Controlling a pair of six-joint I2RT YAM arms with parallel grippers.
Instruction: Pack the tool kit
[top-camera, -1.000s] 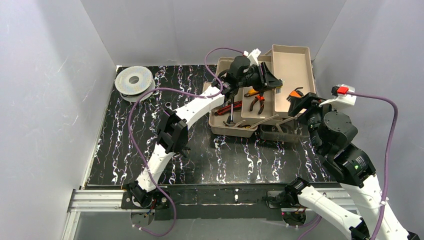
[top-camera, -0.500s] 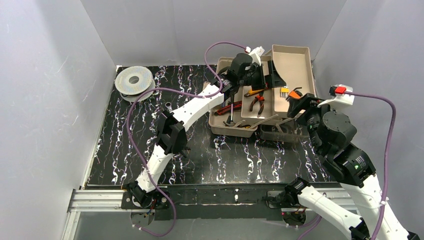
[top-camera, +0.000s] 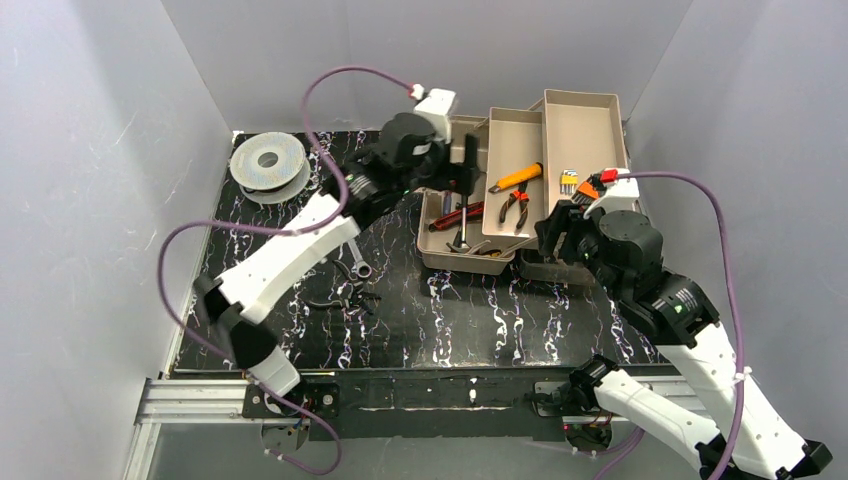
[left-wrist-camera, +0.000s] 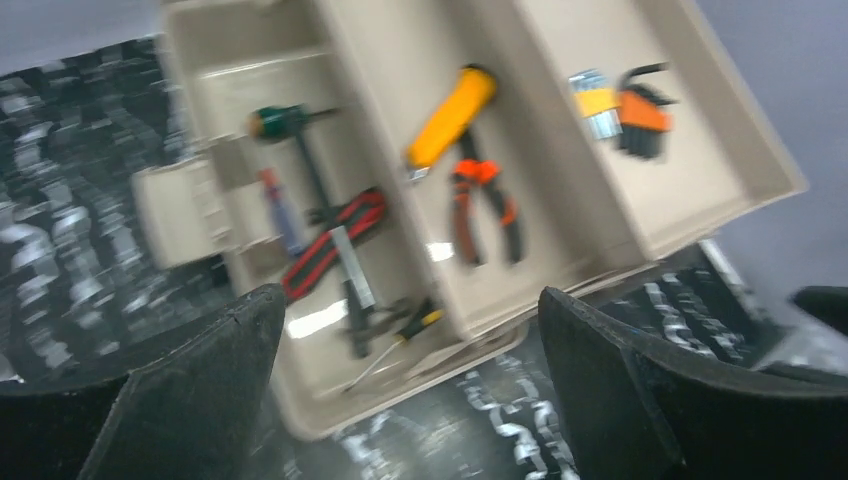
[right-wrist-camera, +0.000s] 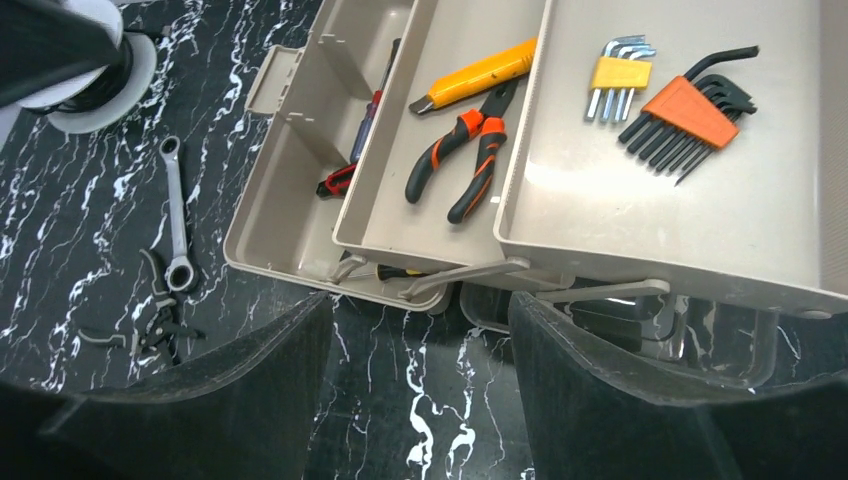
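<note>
The tool kit (top-camera: 585, 120) stands open at the back right, its beige trays fanned out. The trays (right-wrist-camera: 640, 210) hold a yellow-orange knife (right-wrist-camera: 480, 75), orange-handled pliers (right-wrist-camera: 465, 160) and two hex key sets (right-wrist-camera: 690, 110). The bottom bin (left-wrist-camera: 290, 80) holds screwdrivers. My left gripper (top-camera: 466, 170) hangs open and empty by the box's left side, the box's front edge showing between its fingers (left-wrist-camera: 408, 305). My right gripper (top-camera: 552, 238) stands open and empty over the table just in front of the box (right-wrist-camera: 418, 310).
A wrench (top-camera: 350, 268) and small black cutters (top-camera: 345, 298) lie loose on the black marbled table left of the box; the wrench (right-wrist-camera: 177, 215) also shows in the right wrist view. A grey wire spool (top-camera: 268, 165) sits at the back left. Grey walls enclose the table.
My left gripper opened over the trays, then swung back left off the box; a yellow hex key set now lies in the top tray. My right arm shifted left.
</note>
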